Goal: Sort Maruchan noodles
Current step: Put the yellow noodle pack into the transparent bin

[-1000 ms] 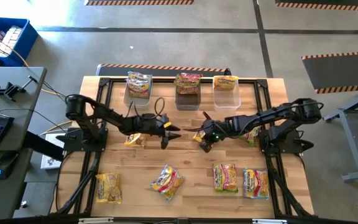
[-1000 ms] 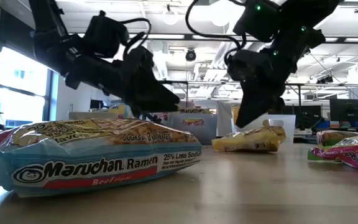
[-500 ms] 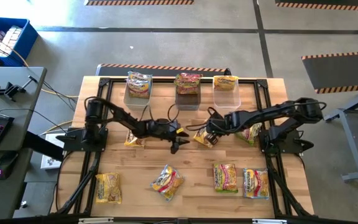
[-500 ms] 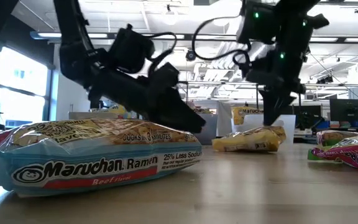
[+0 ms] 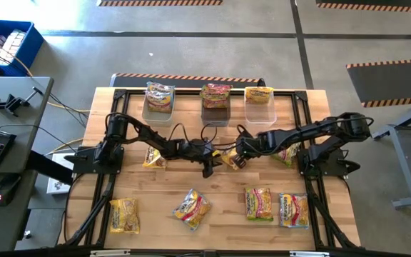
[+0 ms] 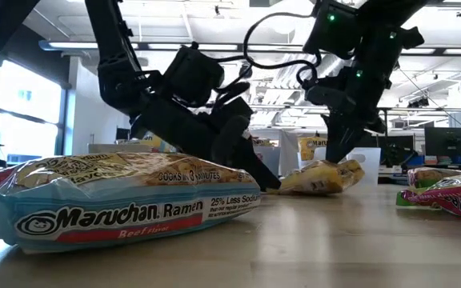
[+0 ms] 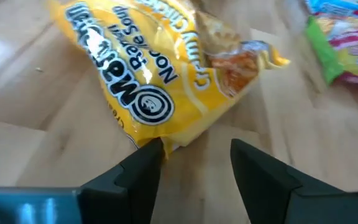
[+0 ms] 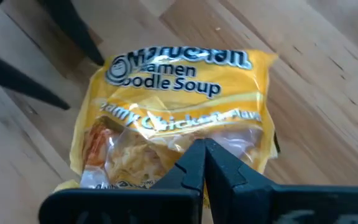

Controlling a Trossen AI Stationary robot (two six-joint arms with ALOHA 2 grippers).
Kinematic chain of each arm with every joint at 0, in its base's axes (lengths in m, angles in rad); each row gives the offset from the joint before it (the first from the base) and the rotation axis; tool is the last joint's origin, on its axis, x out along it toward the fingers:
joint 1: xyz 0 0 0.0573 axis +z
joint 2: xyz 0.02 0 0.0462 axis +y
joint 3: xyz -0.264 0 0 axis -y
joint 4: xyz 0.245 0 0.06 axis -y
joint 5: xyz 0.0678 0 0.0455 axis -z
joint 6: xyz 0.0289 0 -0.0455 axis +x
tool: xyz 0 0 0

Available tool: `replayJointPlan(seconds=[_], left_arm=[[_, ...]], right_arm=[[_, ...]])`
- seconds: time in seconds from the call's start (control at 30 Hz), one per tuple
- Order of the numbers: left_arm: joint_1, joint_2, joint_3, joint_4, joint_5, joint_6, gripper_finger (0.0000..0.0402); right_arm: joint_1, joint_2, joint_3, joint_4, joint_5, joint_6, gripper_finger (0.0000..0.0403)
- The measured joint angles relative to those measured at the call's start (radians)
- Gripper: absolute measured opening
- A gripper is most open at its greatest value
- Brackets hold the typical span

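From above, the wooden table (image 5: 212,207) carries both arms reaching toward its middle, where a yellow ramen packet (image 5: 232,158) lies between them. The left hand (image 5: 209,165) comes in from the left with its fingers apart, the tips just beside the packet's near edge; the right hand (image 5: 242,150) presses on the packet from the other side, fingers together. Along the far edge stand three tubs (image 5: 215,104), each with packets in it. More packets lie loose: one by the left arm (image 5: 155,160), one under the right arm (image 5: 288,154), and four along the near side (image 5: 192,208). In the low view a blue-and-white Maruchan beef packet (image 6: 118,204) fills the foreground; behind it the left hand (image 6: 264,178) slants down until its tips nearly meet the table next to the yellow packet (image 6: 321,177), while the right hand (image 6: 338,152) stands on top of that packet. At the right edge lie pink and green packets (image 6: 446,192). The left wrist view shows its two dark fingers (image 7: 143,171) spread, one tip at the yellow packet's (image 7: 160,74) corner. In the right wrist view, the fingers (image 8: 194,165) sit closed against each other, resting on the creamy-chicken packet (image 8: 179,118), with the other hand's tips (image 8: 73,37) beyond.
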Motion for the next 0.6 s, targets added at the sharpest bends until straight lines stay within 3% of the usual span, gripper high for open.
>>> replayJointPlan(seconds=[0.17,0.43,0.6], left_arm=[[0.001,0.000,0.001,-0.010,-0.066,0.044,0.0142],[0.011,-0.011,-0.006,-0.021,-0.102,0.194,0.0012],[0.033,-0.080,-0.022,-0.013,-0.137,0.344,0.0007]], right_arm=[[0.000,0.000,0.000,0.042,-0.011,-0.017,0.0002],[0.004,-0.001,0.010,0.128,-0.041,-0.084,0.0011],[-0.004,-0.001,0.088,0.061,-0.050,-0.198,0.0056]])
